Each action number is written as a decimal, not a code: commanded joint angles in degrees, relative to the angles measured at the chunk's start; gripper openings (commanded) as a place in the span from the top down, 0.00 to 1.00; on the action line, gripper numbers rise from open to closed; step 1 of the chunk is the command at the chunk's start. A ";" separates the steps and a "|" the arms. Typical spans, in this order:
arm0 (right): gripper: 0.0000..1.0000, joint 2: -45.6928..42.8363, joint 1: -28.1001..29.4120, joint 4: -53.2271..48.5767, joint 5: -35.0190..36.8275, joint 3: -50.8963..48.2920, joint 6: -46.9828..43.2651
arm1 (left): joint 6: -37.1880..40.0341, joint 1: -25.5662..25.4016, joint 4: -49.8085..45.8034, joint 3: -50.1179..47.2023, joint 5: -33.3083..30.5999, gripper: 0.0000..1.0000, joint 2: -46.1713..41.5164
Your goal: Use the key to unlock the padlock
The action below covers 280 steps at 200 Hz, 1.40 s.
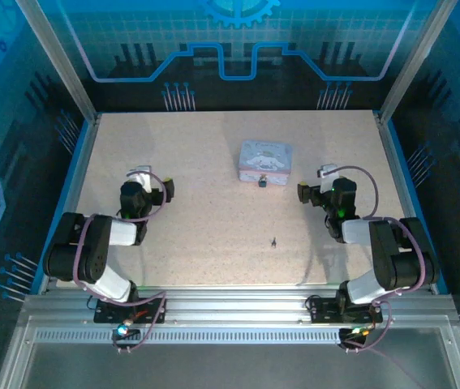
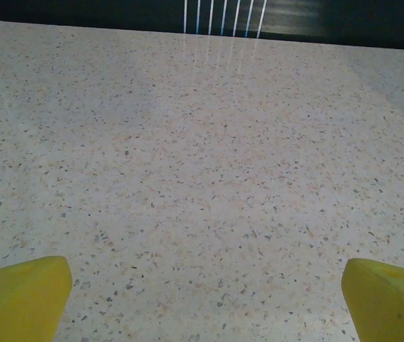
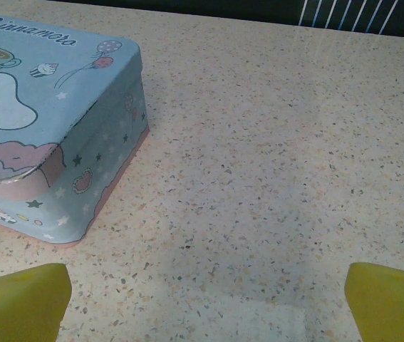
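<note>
Top external is showing nothing begun: the key [image 1: 273, 241] is lying loose on the desk [image 1: 197, 243], apart from the padlock [image 1: 262, 181]. Left claw [image 1: 167, 190] and right claw [image 1: 302, 193] are gaping wide, empty.

One readable text: dark cursive lettering on the lid of the pale blue tin [image 3: 52, 128], at 10 o'clock in the right wrist view. It reads roughly "Cinnamoro", with the first letter clipped by the frame edge. In the top view the tin's print is too small to read. The padlock [image 1: 262, 181], at the tin's 6 o'clock edge, is too small to show any marking.
</note>
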 commanded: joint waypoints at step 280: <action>0.01 -31.43 16.61 -61.99 -6.60 9.65 31.53 | -32.46 -12.99 -32.98 1.21 13.78 0.01 -34.51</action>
